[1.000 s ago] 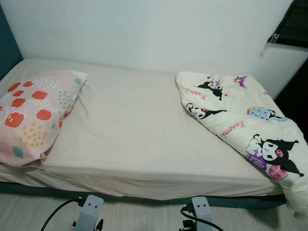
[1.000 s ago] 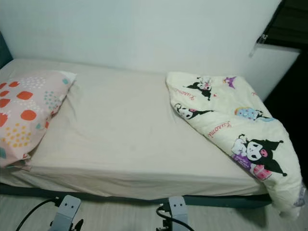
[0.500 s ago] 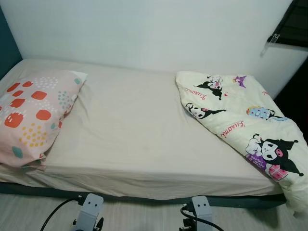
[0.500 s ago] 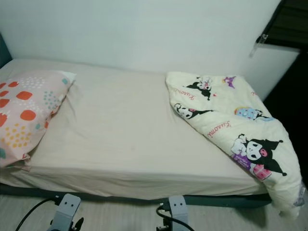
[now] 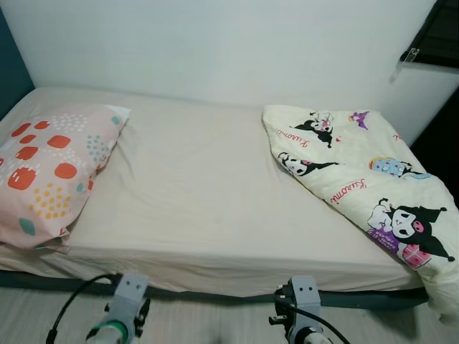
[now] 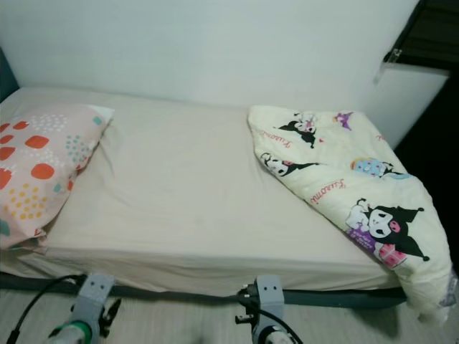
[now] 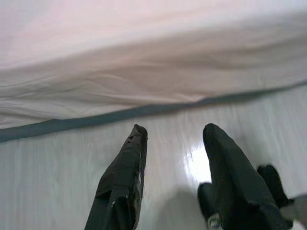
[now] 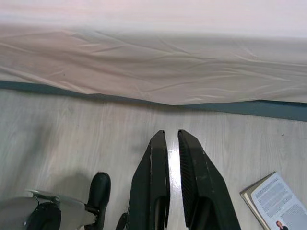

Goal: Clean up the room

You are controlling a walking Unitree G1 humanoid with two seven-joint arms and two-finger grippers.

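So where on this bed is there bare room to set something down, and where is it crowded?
The widest bare patch is the middle of the sheet, bordered by the pillow on the robot's left and the folded cartoon quilt on its right. A narrower bare strip runs behind the pillow along the wall. The bed's right end is crowded: the quilt covers it and hangs over the corner.

Bed (image 5: 201, 208) — cream sheet, lightly wrinkled. Pillow (image 5: 50, 172), pink with red, yellow and green spots, lies at its left end. Cartoon-print quilt (image 5: 358, 186) — bunched at the right end, spilling over the corner.
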